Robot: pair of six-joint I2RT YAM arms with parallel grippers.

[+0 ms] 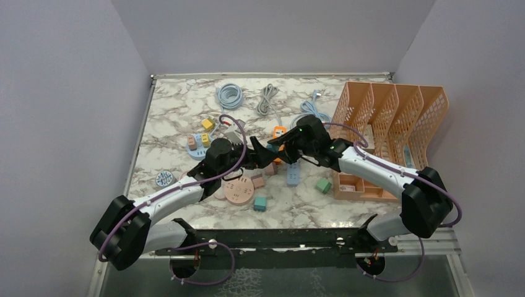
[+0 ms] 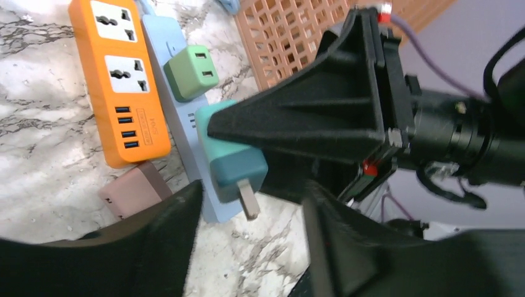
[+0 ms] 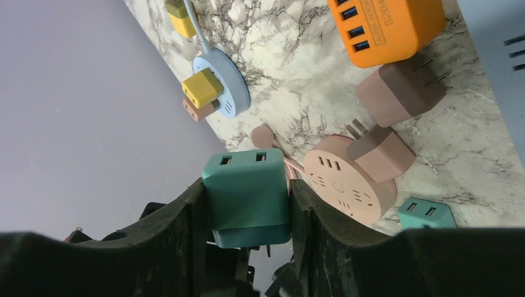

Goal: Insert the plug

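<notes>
Right claw [image 3: 247, 207] is gripping the teal plug adapter [image 3: 246, 195] tight, holding it up off the bench [image 3: 297, 111] near the blue power strip [image 2: 179, 117]. Left claw [image 2: 251, 213] is gaping wide, facing the adapter's prong and not touching it.

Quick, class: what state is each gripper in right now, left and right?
Left gripper: open, holding nothing.
Right gripper: closed on the teal cube-shaped plastic plug.
</notes>
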